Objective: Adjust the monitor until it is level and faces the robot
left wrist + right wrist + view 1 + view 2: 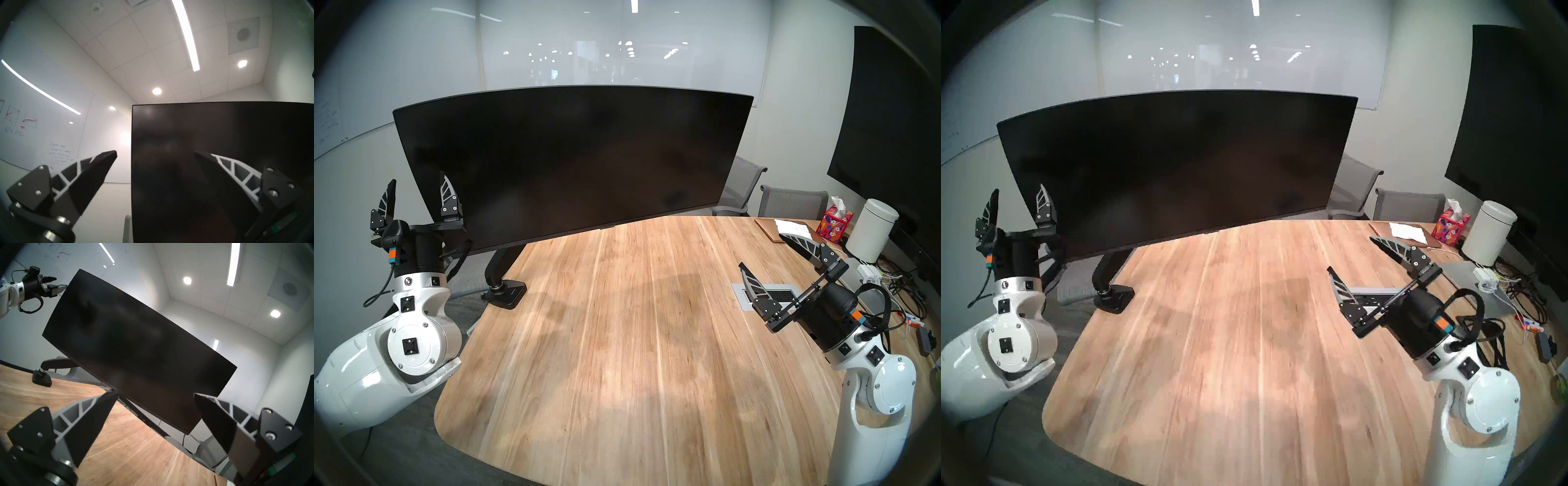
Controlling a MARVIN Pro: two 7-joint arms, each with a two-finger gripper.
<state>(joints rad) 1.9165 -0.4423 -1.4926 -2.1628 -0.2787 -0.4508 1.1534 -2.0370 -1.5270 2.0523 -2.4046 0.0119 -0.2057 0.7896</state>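
The monitor point(572, 163) point(1175, 166) is a very wide, curved, dark screen over the far side of the wooden table point(619, 356). It hangs askew, with its left end lower than its right. Its black arm point(502, 264) runs down to a clamp base point(508, 294) on the table's left edge. My left gripper point(417, 180) point(1018, 188) point(155, 151) is open and points up. It straddles the screen's lower left edge point(131, 169), one finger in front of the glass and one beyond the edge. My right gripper point(760, 249) point(1350, 253) point(155, 394) is open above the table's right side, short of the monitor point(136, 348).
A large flat black screen point(890, 118) hangs on the right wall. At the table's far right are a white canister point(870, 234), a tissue box point(834, 224), a brown pad point(770, 227) and tangled cables point(897, 288). A power outlet plate point(742, 302) sits beneath the right gripper. Grey chairs point(792, 202) stand behind.
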